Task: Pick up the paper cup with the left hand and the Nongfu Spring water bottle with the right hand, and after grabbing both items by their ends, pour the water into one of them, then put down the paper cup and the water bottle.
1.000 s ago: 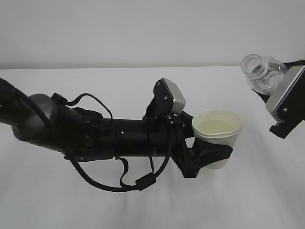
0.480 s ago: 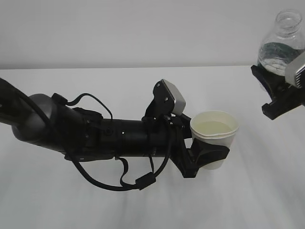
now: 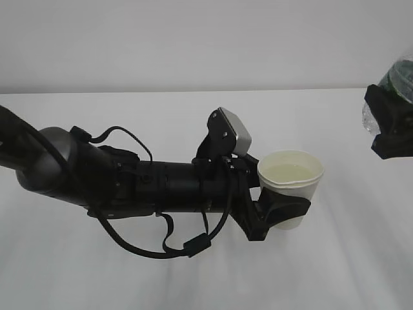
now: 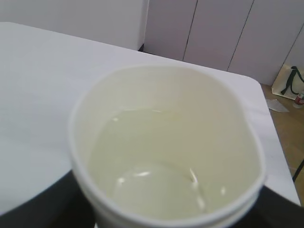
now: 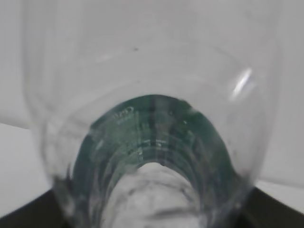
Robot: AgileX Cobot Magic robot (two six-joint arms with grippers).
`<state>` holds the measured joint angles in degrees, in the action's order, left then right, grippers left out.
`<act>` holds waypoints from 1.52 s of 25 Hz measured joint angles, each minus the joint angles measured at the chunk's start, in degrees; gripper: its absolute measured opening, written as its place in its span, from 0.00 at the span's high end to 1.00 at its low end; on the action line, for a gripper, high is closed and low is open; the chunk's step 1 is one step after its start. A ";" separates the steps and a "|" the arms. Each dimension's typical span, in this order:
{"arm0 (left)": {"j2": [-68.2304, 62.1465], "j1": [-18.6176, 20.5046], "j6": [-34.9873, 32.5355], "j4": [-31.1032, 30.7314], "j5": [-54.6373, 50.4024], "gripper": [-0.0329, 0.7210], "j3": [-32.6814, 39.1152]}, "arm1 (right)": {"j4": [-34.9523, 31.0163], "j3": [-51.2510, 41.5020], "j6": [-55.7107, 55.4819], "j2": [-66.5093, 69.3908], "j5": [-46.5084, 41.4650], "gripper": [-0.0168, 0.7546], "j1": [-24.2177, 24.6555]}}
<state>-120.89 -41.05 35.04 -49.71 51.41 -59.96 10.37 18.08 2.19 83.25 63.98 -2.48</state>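
Note:
The paper cup (image 3: 292,187) is held upright above the white table, and my left gripper (image 3: 287,209) is shut on its lower half. Water (image 3: 290,172) lies in the cup. In the left wrist view the paper cup (image 4: 166,109) fills the frame, with water (image 4: 152,185) in its bottom and a dark finger (image 4: 38,209) showing at the lower corner. At the far right edge my right gripper (image 3: 390,126) is shut on the Nongfu Spring water bottle (image 3: 402,76), which is mostly cut off. In the right wrist view the bottle (image 5: 156,128) shows its green label through clear plastic.
The white table (image 3: 193,278) stretches under both arms, with a pale wall behind it. My left arm (image 3: 129,181) and its loose cables lie across the left and middle. In the left wrist view the table's far edge (image 4: 266,109) ends at brown floor with a bag (image 4: 289,81).
The right gripper has carried the bottle rightward and away from the cup, turning it from tilted with its mouth showing until only its labelled body shows. The left gripper and cup have barely moved.

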 joint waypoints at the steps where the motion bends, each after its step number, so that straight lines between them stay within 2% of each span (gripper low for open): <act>1: 0.00 0.00 0.00 0.00 0.00 0.32 0.00 | -0.61 -0.25 -0.82 0.00 0.00 0.43 0.00; 17: 0.00 0.00 0.00 0.00 0.00 0.32 0.00 | -4.62 -0.27 -3.40 0.14 0.13 0.43 0.00; 38: 0.00 0.00 0.00 0.00 0.00 0.32 0.00 | -6.04 1.48 -1.02 15.60 0.53 0.43 0.00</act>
<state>-120.89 -41.05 35.04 -49.71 51.41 -59.96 4.33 19.56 1.17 98.85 64.51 -2.48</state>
